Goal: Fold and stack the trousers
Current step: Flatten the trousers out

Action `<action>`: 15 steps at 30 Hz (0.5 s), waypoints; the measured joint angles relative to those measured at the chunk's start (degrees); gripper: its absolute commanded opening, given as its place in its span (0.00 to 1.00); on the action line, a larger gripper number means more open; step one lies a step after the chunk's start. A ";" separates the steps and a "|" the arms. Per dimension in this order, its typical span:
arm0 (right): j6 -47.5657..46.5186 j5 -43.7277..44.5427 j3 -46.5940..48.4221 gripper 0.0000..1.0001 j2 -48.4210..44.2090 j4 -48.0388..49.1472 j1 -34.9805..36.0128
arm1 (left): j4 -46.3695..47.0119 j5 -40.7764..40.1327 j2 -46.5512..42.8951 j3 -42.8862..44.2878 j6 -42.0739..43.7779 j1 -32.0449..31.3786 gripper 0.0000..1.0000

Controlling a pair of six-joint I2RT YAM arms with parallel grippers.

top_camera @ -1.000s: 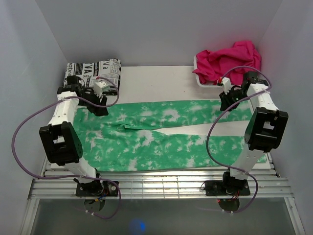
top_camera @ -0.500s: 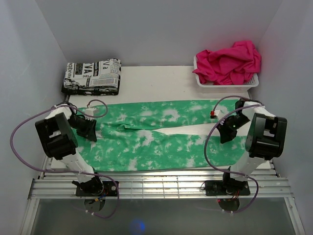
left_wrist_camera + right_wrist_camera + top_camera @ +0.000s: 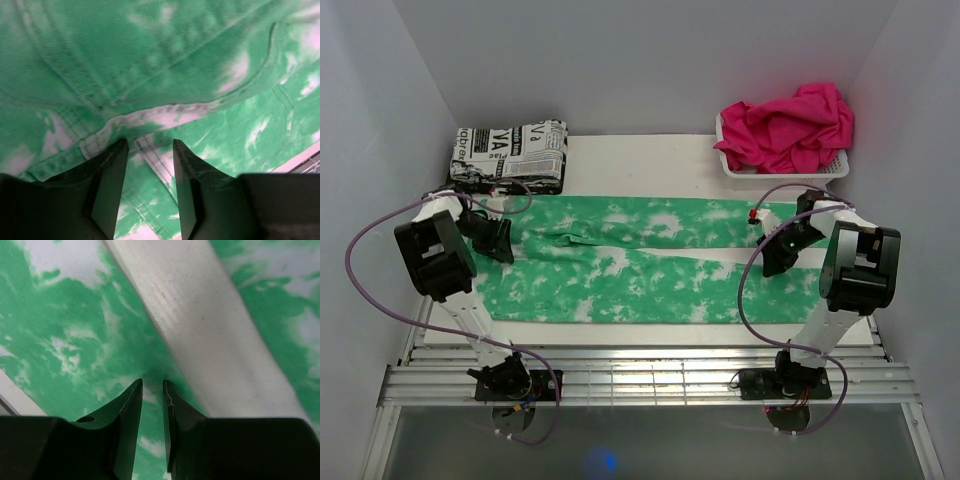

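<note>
— Where are the trousers (image 3: 620, 280) now?

— Spread flat across the middle of the table (image 3: 640, 160), waist to the left and both legs running to the right, with a thin wedge of bare table between the legs. A second ago they reached almost to the near edge. Now the whole cloth sits farther back, and a bare strip shows on the near side.

— And your hands?

— Both were at the far hem a second ago. They have come in over the midline and are opening. My left gripper (image 3: 498, 243) is over the thick seam ridge by the waist, and its fingers stand half apart with no cloth between them. My right gripper (image 3: 778, 252) has its fingers almost together, just above the inner edge of a leg just beside the bare wedge.

— What does that mean for the job?

— I judge the lengthwise fold is only starting. I hold the midline at neither end, and nothing is folded yet. The newsprint cloth (image 3: 510, 155) at the far left looks like the stacking spot. The pink cloth (image 3: 785, 125) in its basket (image 3: 830, 170) lies far right, well apart.
</note>
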 measured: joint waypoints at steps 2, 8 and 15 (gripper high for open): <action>-0.09 -1.11 0.98 0.31 -0.07 0.98 0.02 | -0.55 0.92 -0.35 0.04 2.29 0.00 0.59; 0.79 -7.19 13.18 0.37 -1.42 -2.05 -3.89 | -4.07 6.23 -2.82 5.33 6.78 0.57 0.66; 14.49 -12.26 40.94 0.41 6.99 -1.03 -13.20 | 4.87 12.81 -4.24 19.39 -4.92 1.73 0.68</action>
